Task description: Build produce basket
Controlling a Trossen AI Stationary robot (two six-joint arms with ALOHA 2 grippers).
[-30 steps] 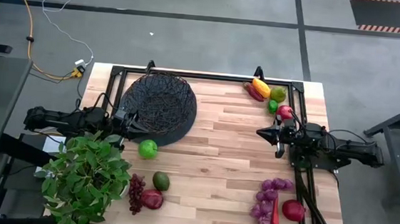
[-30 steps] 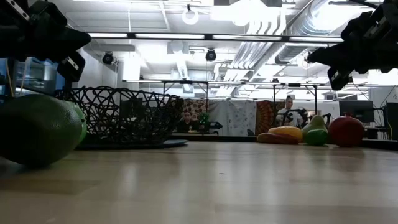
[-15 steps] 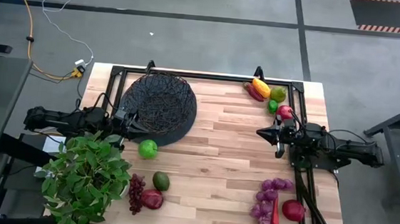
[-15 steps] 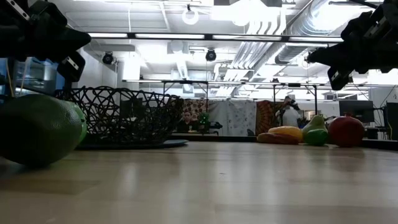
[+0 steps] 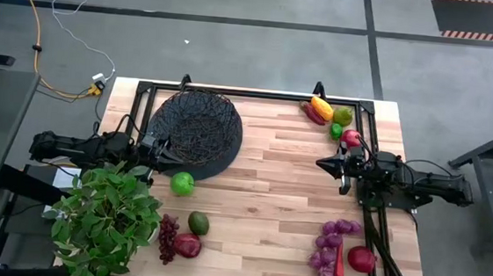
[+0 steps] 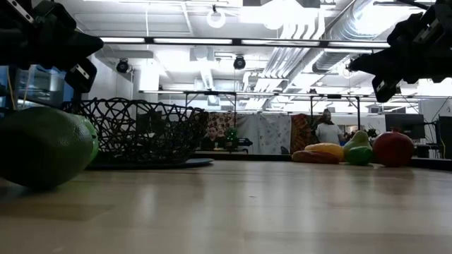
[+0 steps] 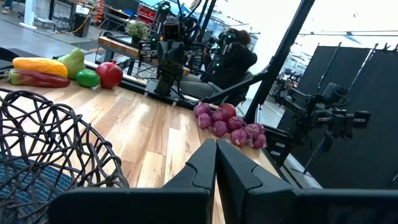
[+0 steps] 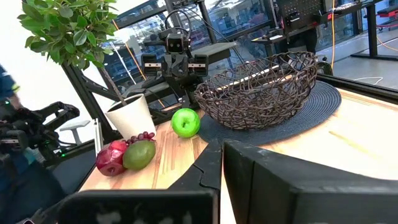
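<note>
The wooden table (image 5: 269, 184) carries everything, with a leafy potted plant (image 5: 103, 219) at its near left corner. The basket (image 5: 196, 127), a black wire-mesh bowl on a dark round mat (image 5: 223, 161), sits toward the far left and holds no produce. Red onions (image 5: 333, 251) lie at the near right edge with a red pomegranate (image 5: 361, 258) just beside them. A yellow pepper (image 5: 321, 107), a red chili (image 5: 312, 115), green fruit (image 5: 342, 116) and a second pomegranate (image 5: 350, 137) cluster at the far right corner. Near the plant lie dark red grapes (image 5: 167, 236), another pomegranate (image 5: 187, 245) and an avocado (image 5: 198, 222), with a green apple (image 5: 182, 183) just off the mat. The left gripper (image 5: 168, 149) hovers at the basket's left rim, fingers pressed together and empty. The right gripper (image 5: 322, 164) hangs over the right side, fingers likewise together, holding nothing.
</note>
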